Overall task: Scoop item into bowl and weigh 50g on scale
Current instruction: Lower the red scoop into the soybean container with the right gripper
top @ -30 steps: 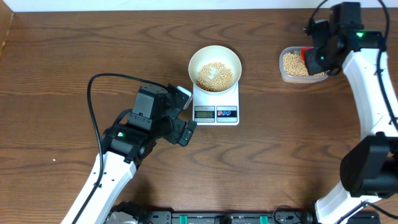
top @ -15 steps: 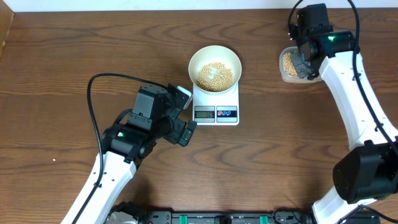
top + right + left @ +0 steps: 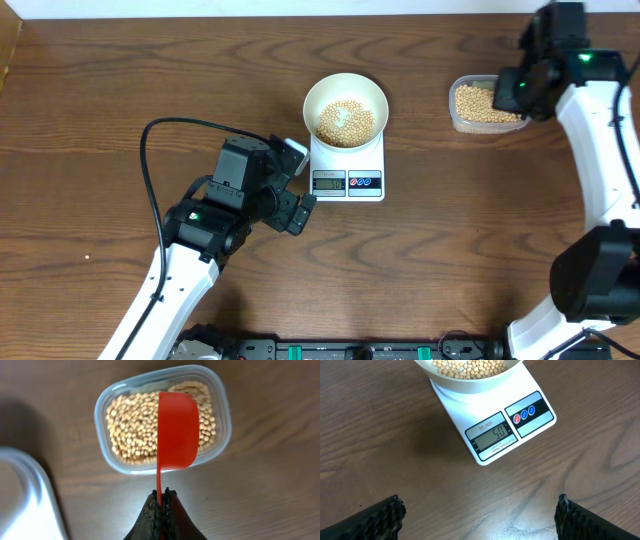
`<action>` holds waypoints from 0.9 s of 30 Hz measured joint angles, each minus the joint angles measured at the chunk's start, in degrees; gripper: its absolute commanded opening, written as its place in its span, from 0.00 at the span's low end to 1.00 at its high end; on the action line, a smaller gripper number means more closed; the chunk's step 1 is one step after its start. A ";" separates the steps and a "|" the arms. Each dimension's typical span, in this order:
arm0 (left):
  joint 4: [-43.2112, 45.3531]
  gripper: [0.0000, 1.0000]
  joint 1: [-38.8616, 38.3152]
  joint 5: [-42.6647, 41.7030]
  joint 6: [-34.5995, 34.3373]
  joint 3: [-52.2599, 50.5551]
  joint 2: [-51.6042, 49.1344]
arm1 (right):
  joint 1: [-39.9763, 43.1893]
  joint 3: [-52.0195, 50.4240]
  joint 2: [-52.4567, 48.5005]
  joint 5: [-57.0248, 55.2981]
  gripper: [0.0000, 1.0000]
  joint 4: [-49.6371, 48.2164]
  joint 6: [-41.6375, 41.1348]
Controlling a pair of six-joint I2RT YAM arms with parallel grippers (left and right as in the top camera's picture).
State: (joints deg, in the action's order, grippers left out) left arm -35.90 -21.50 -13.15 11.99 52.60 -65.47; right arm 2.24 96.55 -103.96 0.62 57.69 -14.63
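Right gripper (image 3: 162,496) is clamping the red scoop (image 3: 178,430) by its handle; you're holding it over the clear tub (image 3: 222,410) near the worktop's (image 3: 120,80) far right corner, long axis running straight out from the fingers, cup end pointing away. Left gripper (image 3: 480,520) is hanging spread wide, empty, near the scale (image 3: 460,410). Bowl (image 3: 312,95) of beans (image 3: 345,122) is sitting on the scale's far end, mid-worktop; display is facing the near edge, showing 50.

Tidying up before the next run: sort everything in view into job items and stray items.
Job: beans, bowl, scale, clear tub, red scoop, right claw shut on it.
Stray: tiny pale speck.
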 measured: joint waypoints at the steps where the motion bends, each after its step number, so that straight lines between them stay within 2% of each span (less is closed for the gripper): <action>1: 0.00 0.98 0.00 0.00 0.00 0.00 0.00 | 0.70 -0.15 0.00 0.66 0.01 -0.57 -2.95; 12: 0.00 0.98 0.00 0.00 0.00 0.00 0.00 | 1.51 -5.57 0.00 3.96 0.01 -3.45 -29.51; 16: 0.00 0.98 0.00 0.00 0.00 0.00 0.00 | 1.51 -7.98 0.00 4.17 0.02 -6.25 -35.95; 20: 0.00 0.98 0.00 0.00 0.00 0.00 0.00 | 1.51 -9.31 0.00 4.61 0.02 -8.26 -38.91; 22: 0.00 0.98 0.00 0.00 0.00 0.00 0.00 | 1.51 -9.53 0.00 4.85 0.15 -8.74 -39.74; 27: 0.00 0.98 0.00 0.00 0.00 0.00 0.00 | 1.51 -9.97 0.00 5.64 0.39 -7.72 -41.20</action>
State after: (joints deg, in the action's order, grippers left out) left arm -35.90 -21.50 -13.15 11.99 52.60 -65.47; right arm 3.75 86.59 -103.96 6.26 49.98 -55.83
